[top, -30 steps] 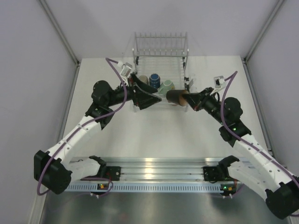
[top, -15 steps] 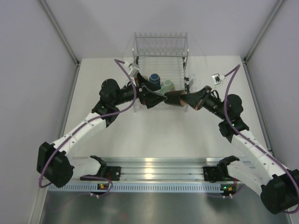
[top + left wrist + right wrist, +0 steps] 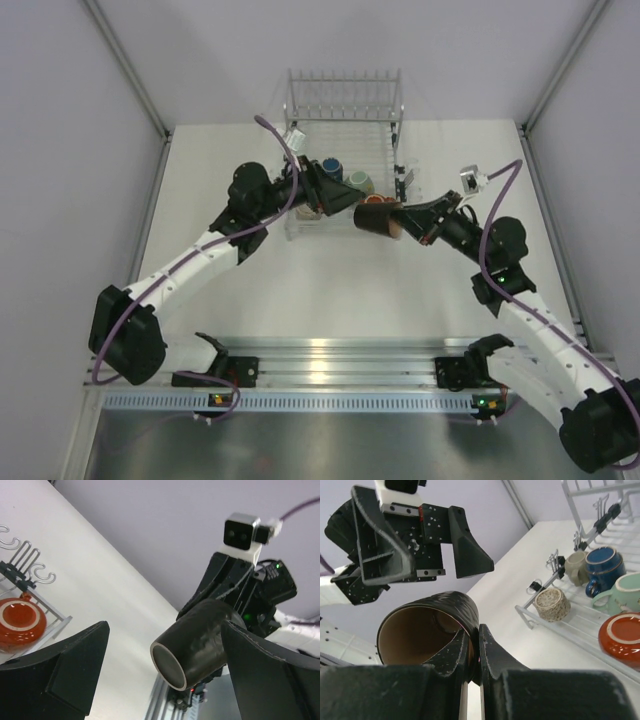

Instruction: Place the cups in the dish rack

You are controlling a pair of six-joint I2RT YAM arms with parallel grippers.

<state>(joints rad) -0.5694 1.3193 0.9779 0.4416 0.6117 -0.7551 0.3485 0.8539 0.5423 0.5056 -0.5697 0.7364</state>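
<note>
Top view: the left arm hid one beige mug and part of the other. The orange-brown mug (image 3: pixel 622 635) was cut off in the right wrist view. Five mugs sat at the dish rack (image 3: pixel 343 125) near end, including dark blue mug (image 3: pixel 602 562) and mint-green mug (image 3: pixel 625 592). One black mug (image 3: pixel 195 640) was over the rack's near edge, its rim pinched by the right gripper (image 3: pixel 476 632). Left gripper (image 3: pixel 437 565) was spread wide near it; contact unclear.

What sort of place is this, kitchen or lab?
Probably a lab robot cell, not a kitchen: white table boxed in by blank panels, metal rail holding both arm bases, dish rack of cups.
</note>
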